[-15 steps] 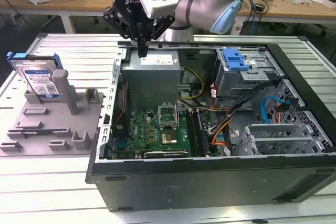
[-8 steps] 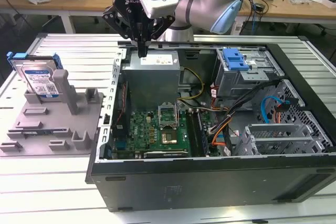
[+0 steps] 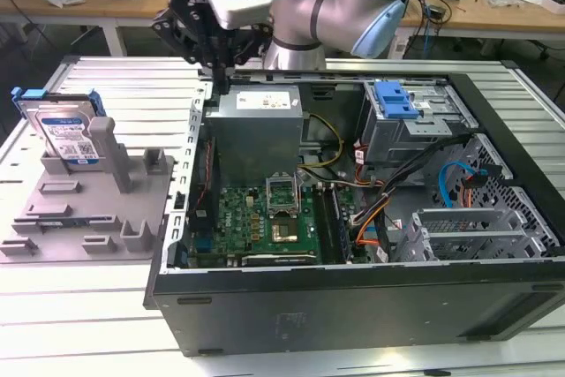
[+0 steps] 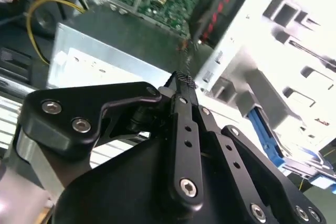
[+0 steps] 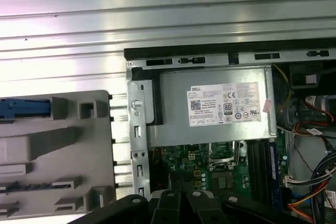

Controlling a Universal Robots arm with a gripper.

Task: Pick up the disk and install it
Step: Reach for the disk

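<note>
Nearest in the exterior view, computer case [image 3: 353,306]: black sheet steel, open, green motherboard [image 3: 256,218] inside. At the exterior view's left, a grey moulded plastic fixture plate [image 3: 53,227] carries the disk [image 3: 69,134], upright on edge, silver metal with a blue rail frame. Farther back, the gripper [image 3: 217,70] hangs over the case's far-left corner, claw pressed together, empty. Judgement: pickup not begun; a grasp calls for the claw spread across the thin slab.

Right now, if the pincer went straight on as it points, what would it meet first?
The pincer would likely meet the grey metal power supply box, though depth is unclear.
</note>
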